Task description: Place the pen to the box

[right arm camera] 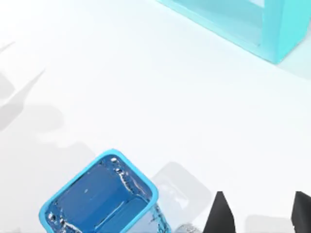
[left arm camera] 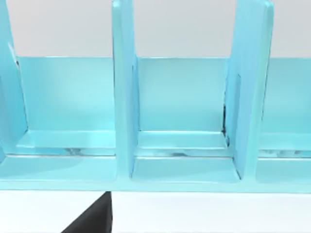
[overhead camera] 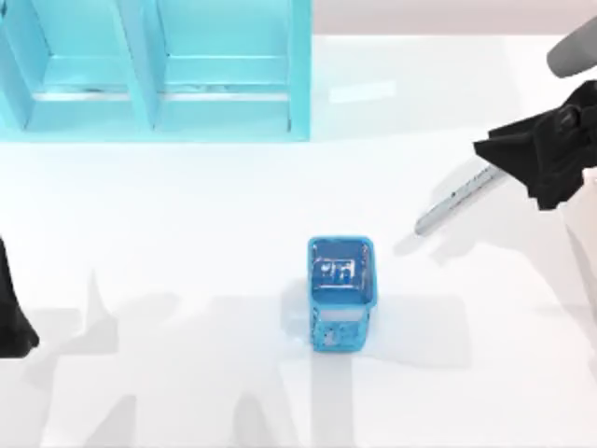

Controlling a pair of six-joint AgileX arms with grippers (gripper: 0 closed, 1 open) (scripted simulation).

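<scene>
The pen is a slim grey-white barrel hanging above the table at the right, slanting down toward the left. My right gripper is shut on its upper end, so the cap is hidden in the black fingers. The box is a small glossy blue open-topped holder standing at the table's middle, left of and nearer than the pen tip. In the right wrist view the box's rim lies beside the dark fingertips. My left gripper is parked at the table's left edge.
A large cyan shelf rack with upright dividers stands at the back left, and its compartments face the left wrist camera. One corner of the rack also appears in the right wrist view. White tabletop surrounds the box.
</scene>
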